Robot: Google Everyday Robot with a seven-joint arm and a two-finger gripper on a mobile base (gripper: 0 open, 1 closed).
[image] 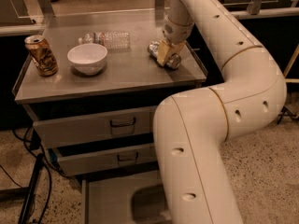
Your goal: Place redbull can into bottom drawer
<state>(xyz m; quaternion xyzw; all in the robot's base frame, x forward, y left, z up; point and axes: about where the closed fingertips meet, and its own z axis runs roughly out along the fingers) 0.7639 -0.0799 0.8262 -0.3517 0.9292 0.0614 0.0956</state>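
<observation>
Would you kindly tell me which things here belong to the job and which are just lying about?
Job: redbull can, lying on the cabinet top; gripper, at the can; bottom drawer, open.
Lying about: bowl; gold can; bottle.
</observation>
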